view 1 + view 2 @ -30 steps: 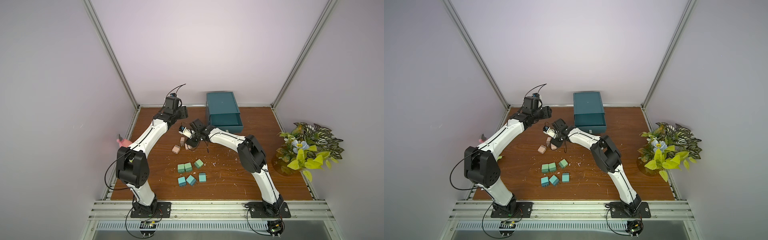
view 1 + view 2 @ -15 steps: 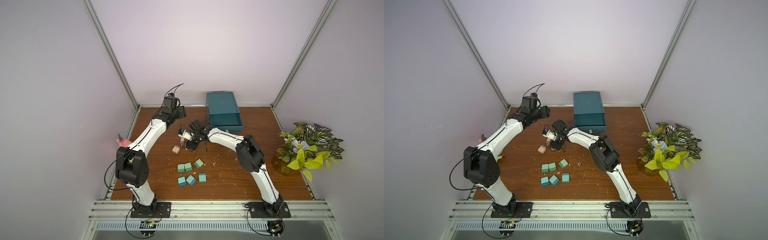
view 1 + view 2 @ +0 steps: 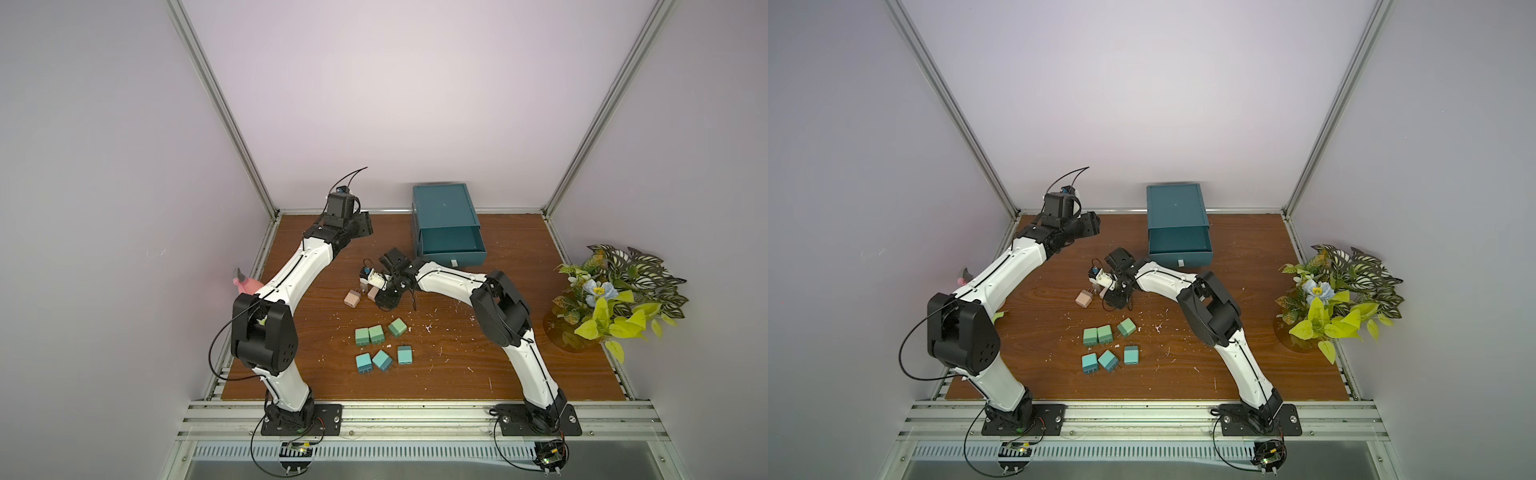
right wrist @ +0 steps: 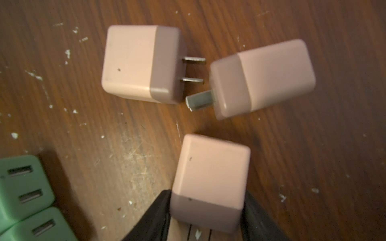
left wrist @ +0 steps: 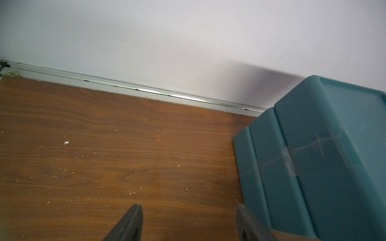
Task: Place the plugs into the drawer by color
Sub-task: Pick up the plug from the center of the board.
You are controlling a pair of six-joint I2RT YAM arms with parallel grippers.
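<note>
Nearest me lie three turquoise plugs (image 3: 382,360), three green plugs (image 3: 376,334) just beyond. My right gripper (image 4: 206,194) is open around a pink plug (image 4: 211,173) near two loose pink plugs (image 4: 142,62). Farthest, my left gripper (image 5: 188,208) hangs empty, fingers apart, beside the drawer (image 3: 444,203), one tray (image 3: 451,245) pulled out.

The right claw (image 4: 206,198), open around a pink plug (image 4: 211,167), shifted frontward.

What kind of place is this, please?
Probably a robot lab cell: a left arm and a right arm bolted to a metal rail, plain walls in an aluminium frame, and plugs on a wooden table.
</note>
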